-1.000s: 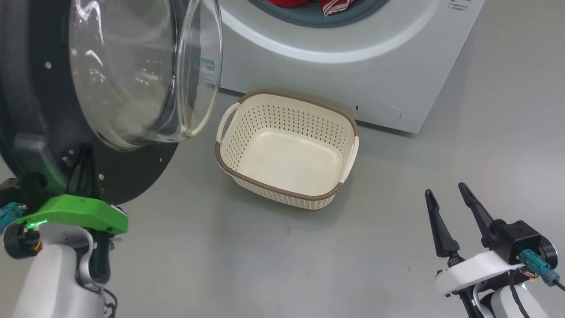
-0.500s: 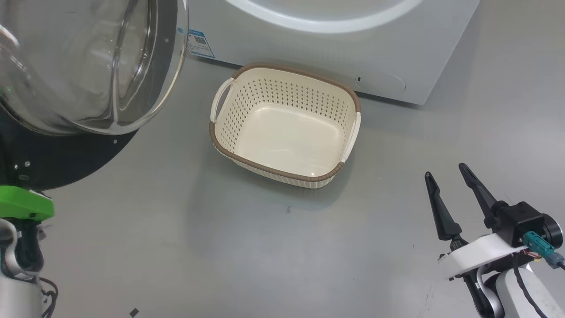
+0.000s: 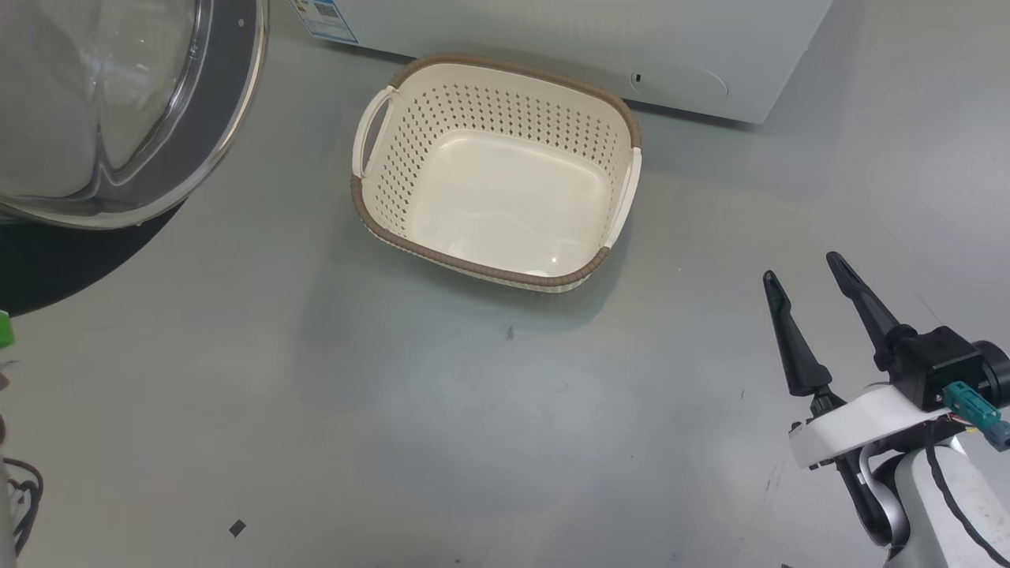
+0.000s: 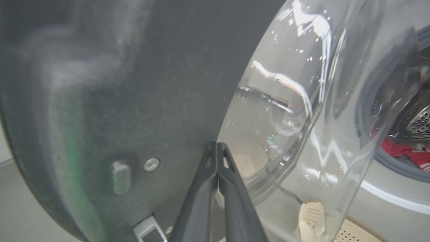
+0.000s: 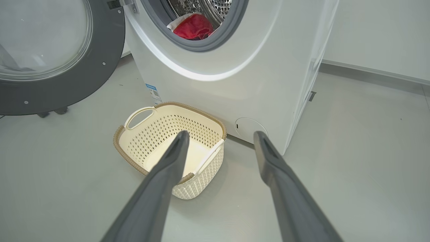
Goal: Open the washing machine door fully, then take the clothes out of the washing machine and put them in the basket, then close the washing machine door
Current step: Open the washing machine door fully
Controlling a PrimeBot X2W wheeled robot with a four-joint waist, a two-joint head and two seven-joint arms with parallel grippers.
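Note:
The washing machine door (image 3: 213,118) stands swung open at the upper left of the head view, its glass bowl bulging from the black rim. My left gripper (image 4: 217,145) is shut, with its tips against the door's dark inner face (image 4: 134,84). It holds nothing. The red clothes (image 5: 193,27) lie inside the drum of the white washing machine (image 5: 268,67), and they show again as clothes (image 4: 396,148) past the glass. The cream basket (image 3: 473,264) sits empty on the floor in front of the washer. My right gripper (image 3: 801,267) hovers open at the lower right, apart from the basket.
Grey floor (image 3: 394,410) spreads around the basket and in front of my right arm. A round service flap (image 3: 682,83) marks the washer's lower front. A white wall with a skirting (image 5: 369,70) runs behind and to the right of the machine.
The head camera has tilted down, so washer and basket slid up the picture. The door has swung wider, away from the basket, and my left arm has gone left with it.

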